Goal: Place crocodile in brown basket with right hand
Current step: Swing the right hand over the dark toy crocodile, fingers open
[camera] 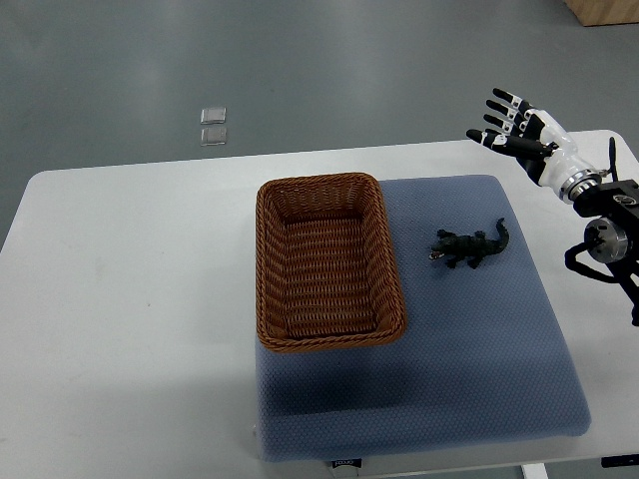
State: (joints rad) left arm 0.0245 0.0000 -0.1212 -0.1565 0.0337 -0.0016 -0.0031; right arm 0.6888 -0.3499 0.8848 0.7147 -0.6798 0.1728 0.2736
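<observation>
Grey floor lying beyond white worktop (130, 299); blue pad (479, 339) covering its right part. Brown basket (329, 261) sitting empty on pad's left edge. Crocodile (469, 245) lying on pad just right of basket, long axis running left-right with slight tilt, head pointing toward basket. Right hand (517, 128) hovering above far right corner, fingers spreading wide, holding nothing. Crocodile lying nearer camera and leftward from hand, well apart. Left hand not showing.

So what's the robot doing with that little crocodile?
Nothing yet. The crocodile lies on the blue mat, just right of the empty basket. The right hand hovers up by the table's far right corner, fingers spread, holding nothing. It hasn't reached for the toy.
</observation>
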